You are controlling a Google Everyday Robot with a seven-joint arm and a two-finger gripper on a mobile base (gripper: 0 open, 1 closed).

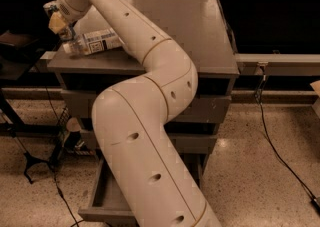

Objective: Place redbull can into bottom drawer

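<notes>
My gripper (pixel 58 22) is at the far left of the grey cabinet top (pixel 200 31), right at the cap end of a white plastic bottle (pixel 95 42) that lies on its side there. A small pale silver shape (pixel 49 7) shows just behind the gripper; I cannot tell whether it is the redbull can, which otherwise does not show. The bottom drawer (pixel 102 198) is pulled open at the cabinet's foot. My arm (pixel 145 136) hides most of its tray.
The two upper drawers (pixel 75 103) are shut. Dark open shelving stands to the left and right of the cabinet. Black cables (pixel 280 151) and a black stand foot (pixel 30 163) lie on the speckled floor. A rail runs along the back.
</notes>
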